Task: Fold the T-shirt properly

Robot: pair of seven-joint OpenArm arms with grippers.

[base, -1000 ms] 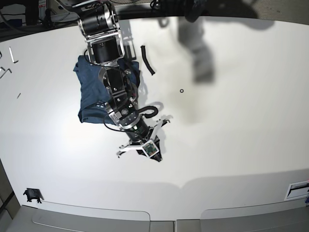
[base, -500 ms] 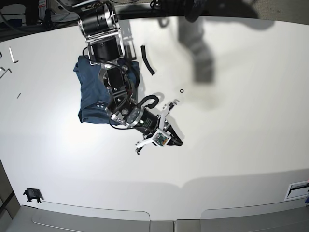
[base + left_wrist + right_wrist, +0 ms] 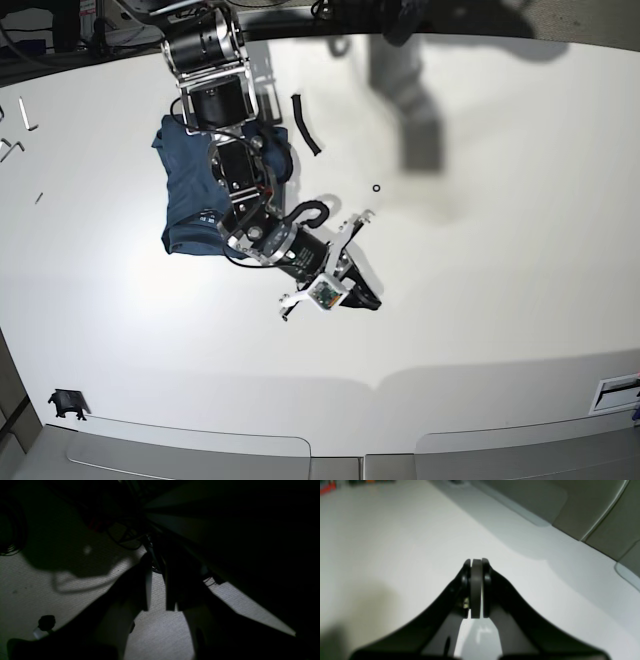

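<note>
The navy T-shirt (image 3: pixel 185 195) lies folded into a small rectangle at the back left of the white table (image 3: pixel 480 260), partly covered by my right arm. My right gripper (image 3: pixel 368 301) hovers over bare table just right of and in front of the shirt, apart from it. Its pads (image 3: pixel 476 585) are pressed together with nothing between them, so it is shut. In the dark left wrist view my left gripper (image 3: pixel 157 590) hangs over a speckled floor. A narrow empty gap separates its fingers (image 3: pixel 146 587).
A black curved strip (image 3: pixel 305 122) and a small black ring (image 3: pixel 376 187) lie behind the right gripper. Metal brackets (image 3: pixel 25 115) sit at the far left, a black clip (image 3: pixel 66 402) at the front left, a label (image 3: pixel 615 392) at the right edge.
My right gripper has swung from pointing toward the table's front to pointing right, staying shut; since half a second ago it has barely shifted. The T-shirt has not moved.
</note>
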